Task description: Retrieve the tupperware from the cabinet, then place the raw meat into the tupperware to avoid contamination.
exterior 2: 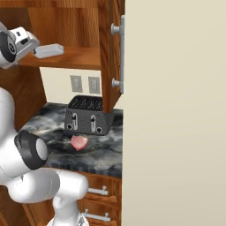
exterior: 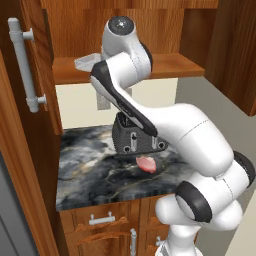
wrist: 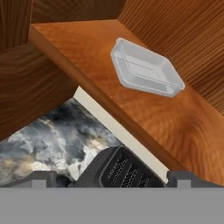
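Two cabinet doors stand swung open: one at the left of the left base view with its long grey bar handle (exterior: 25, 65), the other seen edge-on in the right base view (exterior 2: 112, 53). Inside the cabinet (exterior: 170, 67), the tupperware (wrist: 145, 68) lies flat on the bare wooden shelf, empty, near the shelf's back wall and set back from the front edge. From the right base view it shows as a pale flat box (exterior 2: 48, 50) just ahead of the robot's hand.

The end effector (wrist: 111, 175) hovers in front of the shelf, apart from the tupperware and holding nothing. Its two dark fingertips (wrist: 41, 177) sit wide apart at the bottom of the hand view, so the jaws are spread open.

Below, on the dark marbled counter (exterior: 90, 170), a dark grey toaster (exterior 2: 88, 115) stands against the wall. The raw meat (exterior 2: 79, 142) lies on the counter just in front of the toaster, also seen beside the arm in the left base view (exterior: 146, 163).
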Controlling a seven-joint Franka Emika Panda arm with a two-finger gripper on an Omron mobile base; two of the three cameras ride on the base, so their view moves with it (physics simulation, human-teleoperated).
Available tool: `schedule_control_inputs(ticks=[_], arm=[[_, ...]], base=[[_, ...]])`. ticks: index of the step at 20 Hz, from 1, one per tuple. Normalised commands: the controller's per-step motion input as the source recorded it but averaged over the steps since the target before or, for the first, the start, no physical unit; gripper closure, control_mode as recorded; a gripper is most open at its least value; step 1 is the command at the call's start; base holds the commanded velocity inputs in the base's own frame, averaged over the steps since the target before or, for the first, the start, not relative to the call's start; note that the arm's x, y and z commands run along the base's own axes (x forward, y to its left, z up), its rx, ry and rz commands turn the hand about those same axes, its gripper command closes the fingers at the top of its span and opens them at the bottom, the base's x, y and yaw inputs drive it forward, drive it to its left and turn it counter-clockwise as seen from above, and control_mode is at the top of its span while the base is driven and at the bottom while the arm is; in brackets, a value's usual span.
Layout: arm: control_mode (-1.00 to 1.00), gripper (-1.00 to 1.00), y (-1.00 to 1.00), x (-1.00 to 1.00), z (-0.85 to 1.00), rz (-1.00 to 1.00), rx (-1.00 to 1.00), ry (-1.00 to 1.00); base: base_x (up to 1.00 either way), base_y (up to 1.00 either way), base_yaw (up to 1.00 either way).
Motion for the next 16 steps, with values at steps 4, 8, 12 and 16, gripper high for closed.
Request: schedule_control_inputs(ticks=[4, 8, 12, 16], arm=[[-1.00, -1.00, 0.00, 0.19, 0.18, 0.00, 0.00, 0.04], [-1.00, -1.00, 0.00, 0.25, 0.01, 0.02, 0.00, -0.02], [-1.00, -1.00, 0.00, 0.25, -0.06, 0.01, 0.00, -0.03], [-1.00, -1.00, 0.04, 0.21, -0.22, 0.03, 0.00, -0.09]], base=[[0.00, 0.00, 0.00], [0.00, 0.00, 0.00], [0.00, 0.00, 0.00], [0.00, 0.00, 0.00]])
